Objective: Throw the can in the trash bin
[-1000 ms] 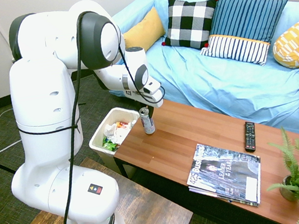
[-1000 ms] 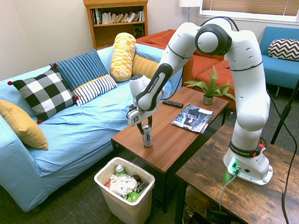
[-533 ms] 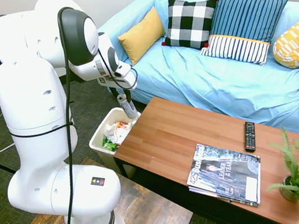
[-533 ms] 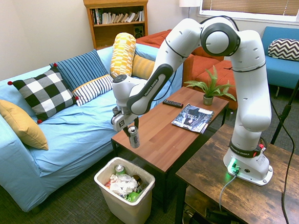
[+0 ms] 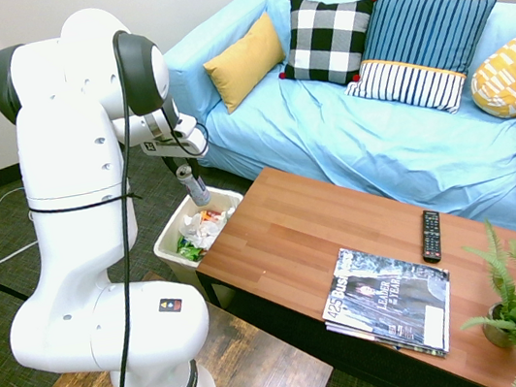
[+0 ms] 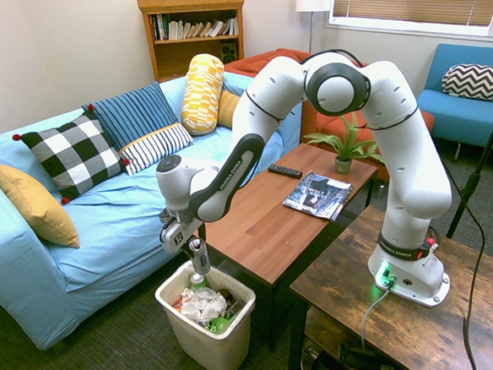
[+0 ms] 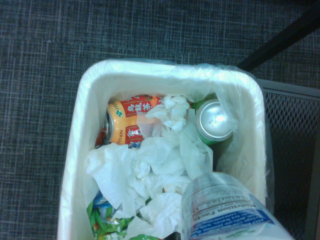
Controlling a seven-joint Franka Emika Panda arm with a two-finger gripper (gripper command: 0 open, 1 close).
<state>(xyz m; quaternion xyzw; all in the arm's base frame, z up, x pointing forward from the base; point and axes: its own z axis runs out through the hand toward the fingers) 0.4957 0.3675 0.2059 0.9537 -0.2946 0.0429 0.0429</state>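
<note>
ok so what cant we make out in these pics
- Gripper fingertips: small and dark in both exterior views
- Held can: lower part cut off by the wrist view's bottom edge
- Trash bin bottom: behind the coffee table, first exterior view

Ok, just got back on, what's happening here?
The robot arm's pincer is shut on a slim silver can, holding it tilted over the trash bin. The can hasn't been let go yet. Inside the bin are crumpled white paper and other cans.
</note>
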